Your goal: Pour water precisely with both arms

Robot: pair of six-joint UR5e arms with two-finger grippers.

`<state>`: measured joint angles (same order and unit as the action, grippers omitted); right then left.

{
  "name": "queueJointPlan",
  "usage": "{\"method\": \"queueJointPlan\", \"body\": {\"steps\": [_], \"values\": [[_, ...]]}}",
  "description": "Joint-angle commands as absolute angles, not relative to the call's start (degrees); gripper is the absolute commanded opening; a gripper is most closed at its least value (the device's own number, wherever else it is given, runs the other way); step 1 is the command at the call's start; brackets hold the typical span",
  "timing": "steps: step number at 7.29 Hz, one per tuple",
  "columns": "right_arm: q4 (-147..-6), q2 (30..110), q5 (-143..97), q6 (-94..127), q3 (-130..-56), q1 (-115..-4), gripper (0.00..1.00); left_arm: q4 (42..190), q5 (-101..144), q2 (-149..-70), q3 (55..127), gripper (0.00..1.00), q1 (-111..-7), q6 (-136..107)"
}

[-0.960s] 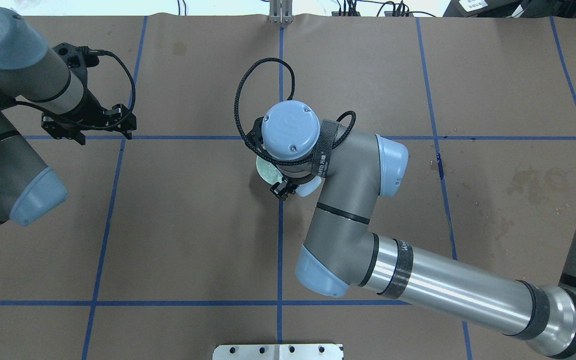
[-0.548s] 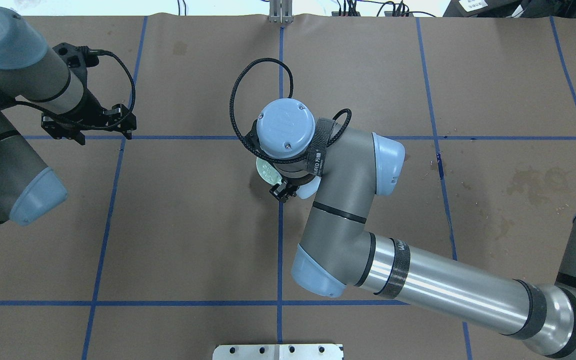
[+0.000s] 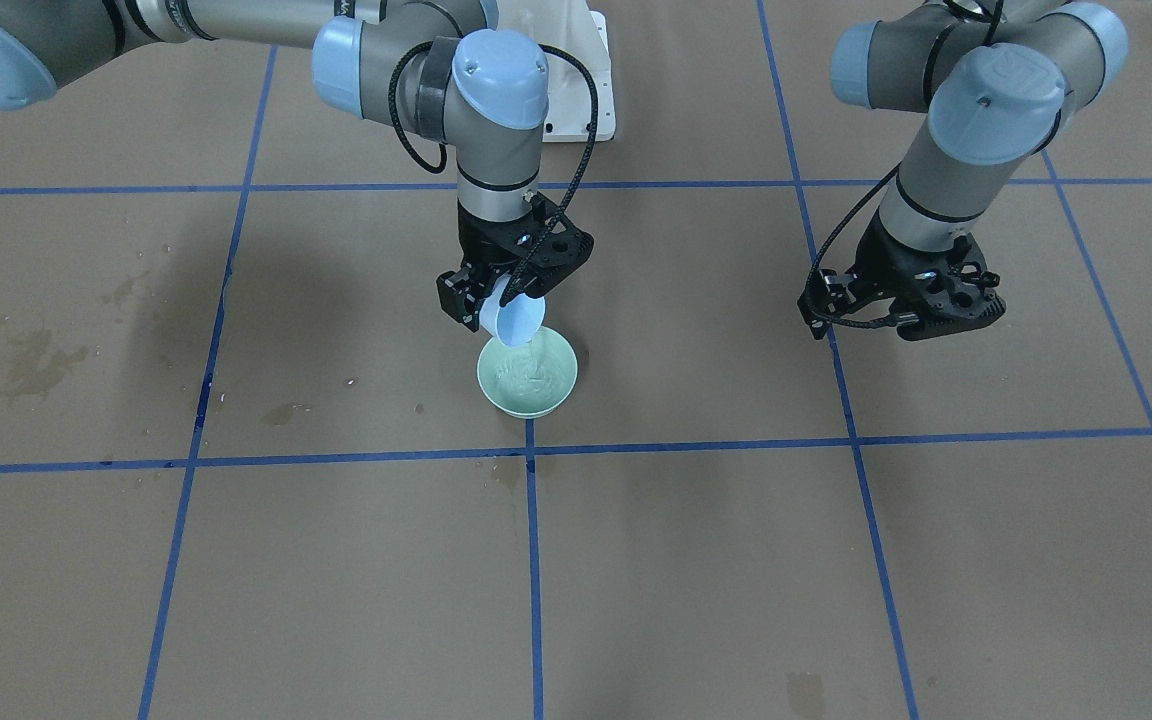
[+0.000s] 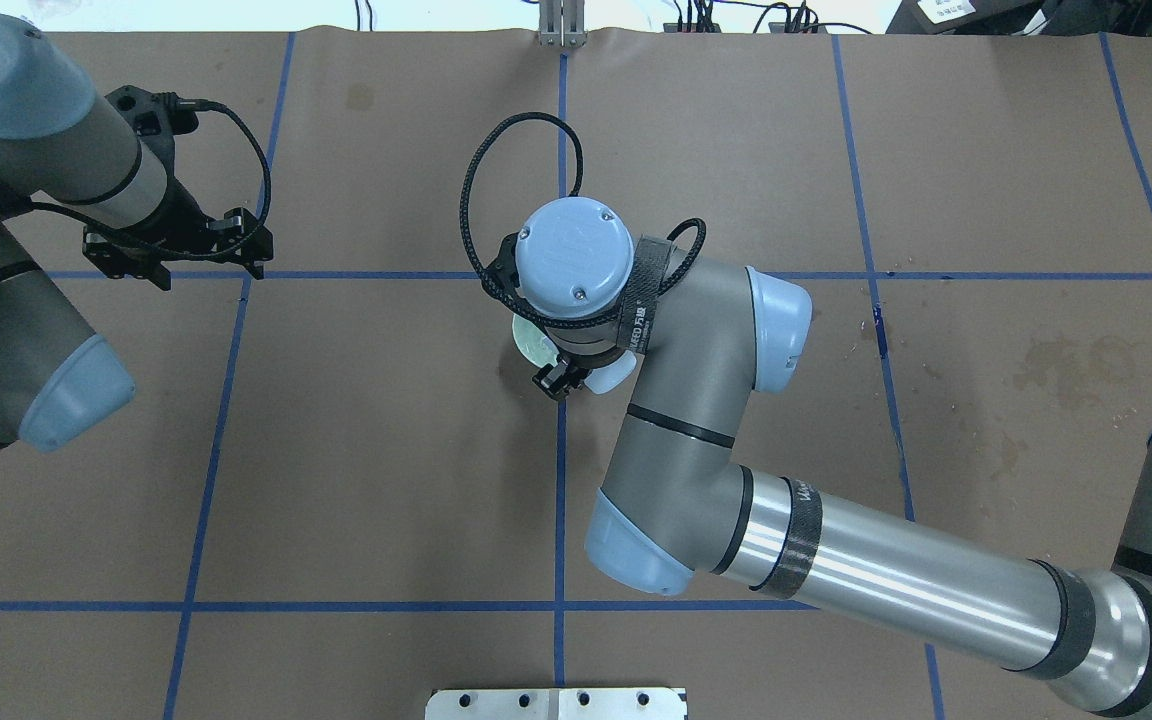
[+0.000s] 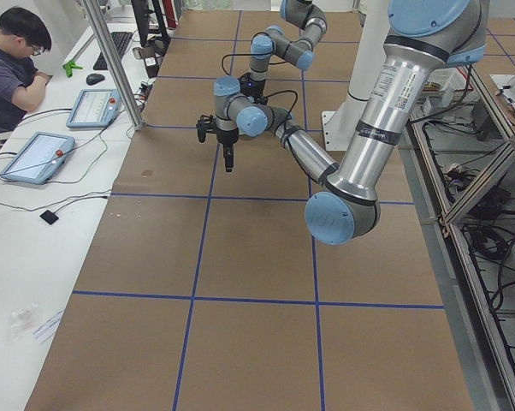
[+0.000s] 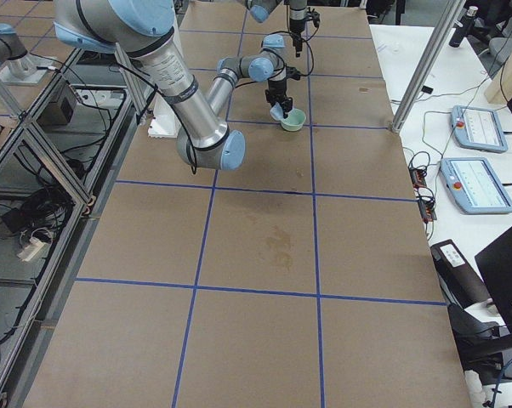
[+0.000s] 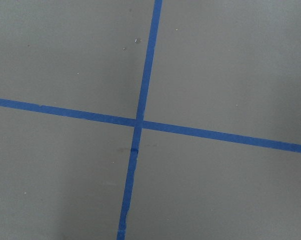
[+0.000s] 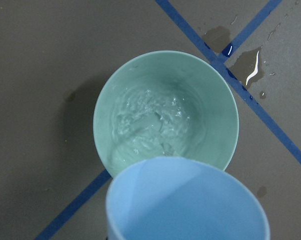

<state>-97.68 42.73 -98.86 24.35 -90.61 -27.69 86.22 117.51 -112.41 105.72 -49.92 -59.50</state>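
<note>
My right jaws are clamped on a light-blue cup [image 8: 188, 200], tilted just above the green bowl [image 8: 215, 105] in the middle of the desk [image 4: 356, 480]. The water [image 8: 150, 120] falls from the cup's lip and ripples in the bowl, below the jaws. Toward the desk's left edge, my left jaws hang apart and empty over a tape cross [image 7: 139, 122].

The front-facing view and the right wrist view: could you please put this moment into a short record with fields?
right pincer: shut on the light-blue cup, tipped over the green bowl
water: rippling pool in the green bowl
green bowl: upright on the table, on a blue tape line near a crossing
puddle: small, at the crossing beside the bowl
left pincer: open, empty, above the table, well away from the bowl
</note>
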Motion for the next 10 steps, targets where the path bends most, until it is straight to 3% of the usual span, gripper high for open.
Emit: {"method": "queueJointPlan", "body": {"steps": [1, 6, 8, 10], "values": [[-87.86, 47.43, -98.7, 26.62, -92.36, -27.95, 0.0, 86.22, 117.51, -112.41, 105.73, 1.0, -49.92, -59.5], [-54.64, 61.67, -83.37, 43.57, -98.61, -28.39, 0.0, 85.78, 117.86, -112.59, 107.4, 1.0, -49.92, -59.85], [-53.61, 70.88, -70.2, 50.22, -104.55, -28.48, 0.0, 85.78, 117.86, -112.67, 107.32, 1.0, -49.92, -59.85], [-53.53, 85.27, -61.56, 55.01, -112.9, -28.74, 0.0, 85.78, 117.86, -112.94, 107.23, 1.0, -49.92, -59.85]]}}
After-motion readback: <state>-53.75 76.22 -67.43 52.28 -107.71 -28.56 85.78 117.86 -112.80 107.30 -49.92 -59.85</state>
